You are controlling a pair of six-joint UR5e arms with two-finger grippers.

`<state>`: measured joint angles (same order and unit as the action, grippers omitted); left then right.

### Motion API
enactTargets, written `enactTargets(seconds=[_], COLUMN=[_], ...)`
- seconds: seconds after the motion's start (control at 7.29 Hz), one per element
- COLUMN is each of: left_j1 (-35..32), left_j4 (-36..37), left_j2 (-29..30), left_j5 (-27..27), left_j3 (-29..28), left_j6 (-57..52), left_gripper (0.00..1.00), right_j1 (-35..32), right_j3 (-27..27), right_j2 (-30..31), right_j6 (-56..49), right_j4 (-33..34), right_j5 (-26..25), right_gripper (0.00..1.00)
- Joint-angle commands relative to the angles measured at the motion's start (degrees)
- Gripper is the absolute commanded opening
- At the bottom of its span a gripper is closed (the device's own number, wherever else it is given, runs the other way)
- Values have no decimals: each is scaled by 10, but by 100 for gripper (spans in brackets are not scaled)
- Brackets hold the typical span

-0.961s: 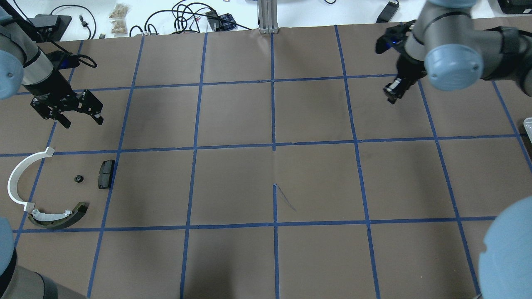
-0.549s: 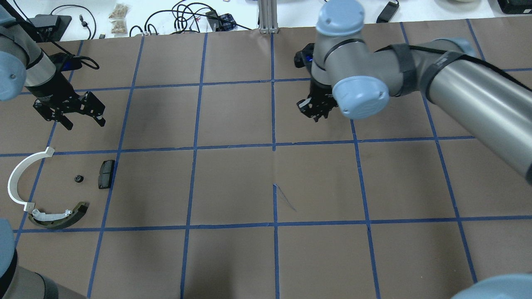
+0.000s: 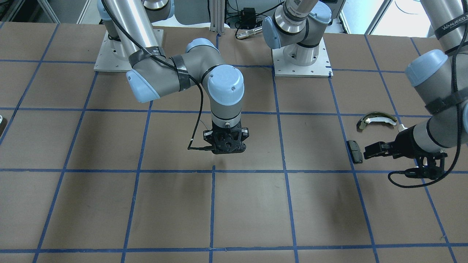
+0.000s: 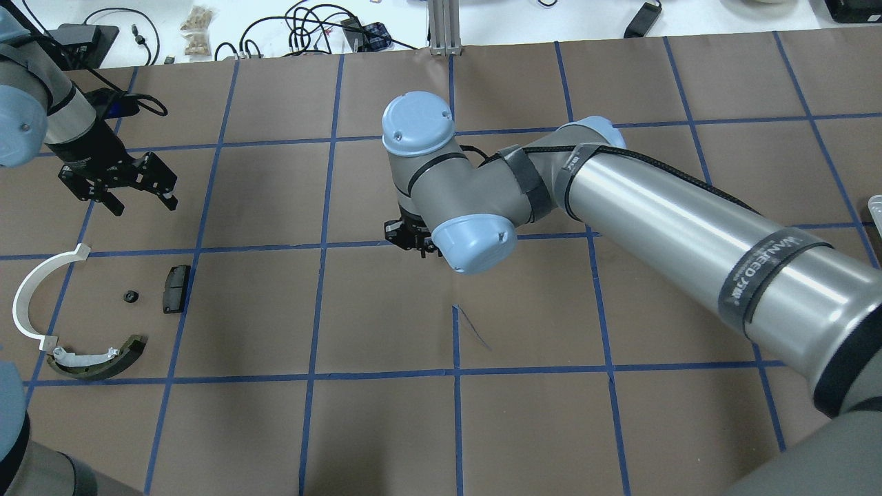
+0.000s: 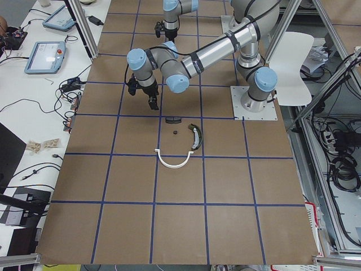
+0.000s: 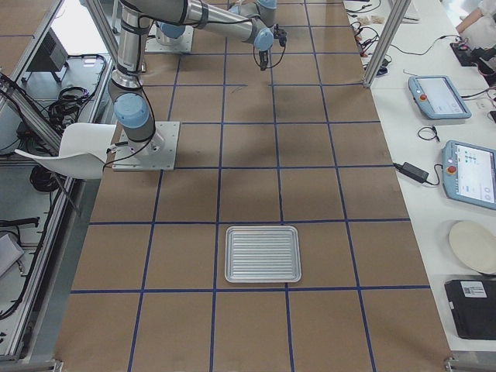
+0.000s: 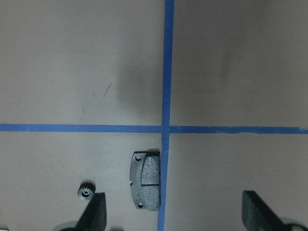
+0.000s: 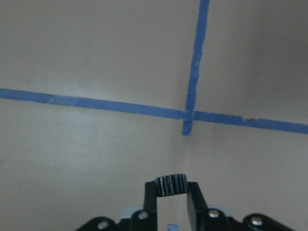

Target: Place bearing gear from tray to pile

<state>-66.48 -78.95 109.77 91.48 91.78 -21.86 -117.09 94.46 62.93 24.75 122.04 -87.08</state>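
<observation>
My right gripper (image 4: 412, 242) is over the table's middle, shut on a small dark toothed bearing gear (image 8: 170, 184) between its fingertips. It also shows in the front view (image 3: 227, 146). The pile lies at the left: a white arc (image 4: 31, 293), an olive-edged shoe (image 4: 103, 358), a black pad (image 4: 176, 289) and another small gear (image 4: 130, 297). My left gripper (image 4: 141, 204) hangs open and empty just behind the pile. Its wrist view shows the pad (image 7: 146, 180) and the small gear (image 7: 85, 191) below it.
A ribbed metal tray (image 6: 263, 253) lies at the table's right end and looks empty. Its edge shows in the overhead view (image 4: 875, 207). Blue tape lines grid the brown table. Cables and small items lie beyond the far edge (image 4: 310, 31).
My right arm has swept left from the table's far right side to its middle, gear in the gripper. My left gripper has barely moved.
</observation>
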Motion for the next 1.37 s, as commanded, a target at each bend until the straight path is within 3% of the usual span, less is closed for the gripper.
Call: enactTargets(seconds=[0.0,0.14,0.27,0.41,0.69,1.24], left_j1=[-28,-45,-59,-73,-134,-301], left_j4=[-2,-1,-1,-1,0,46], left_j2=[4,5,6,6,4,16], left_j5=[1,2,2,1,-9,-44], left_j3=[-4,-3,-2,1,1,4], left_j6=[0,2,2,2,71,221], left_gripper=[100,100,100,100,100,100], right_j1=[-5,-5,-4,8,56,226], right_j3=[1,2,-4,-13,-21,-50], right_j2=[-19,-23,-23,-15,23,175], right_j6=[44,44,41,33,-19,-184], right_j4=[12,12,12,7,-14,-202], right_j5=[24,24,19,15,2,0], right_gripper=[35,55,95,100,100,100])
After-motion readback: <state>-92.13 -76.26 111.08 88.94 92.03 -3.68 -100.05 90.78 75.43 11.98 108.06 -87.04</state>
